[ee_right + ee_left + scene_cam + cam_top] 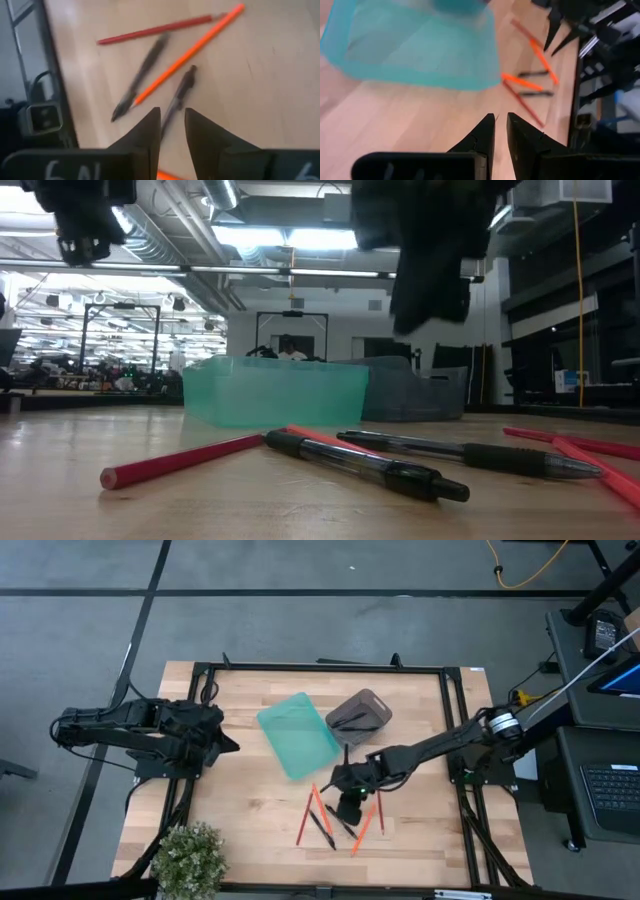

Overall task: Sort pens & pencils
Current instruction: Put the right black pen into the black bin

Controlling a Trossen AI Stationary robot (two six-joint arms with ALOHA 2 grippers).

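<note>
Several black pens (370, 465) and orange-red pencils (180, 460) lie loose on the wooden table near its front, in front of a teal bin (298, 733) and a grey bin (358, 712). My right gripper (347, 802) hovers above this pile, pointing steeply down. Its fingers (172, 125) stand a narrow gap apart with nothing between them, and one pen (181, 92) lies on the table just beyond the tips, beside an orange pencil (192, 52). My left gripper (225, 745) waits in the air at the table's left, its fingers (501, 125) slightly apart and bare.
A potted plant (190, 858) stands at the near left corner. A black frame (455, 720) runs along the table's edges. Bare wood lies between the left arm and the teal bin.
</note>
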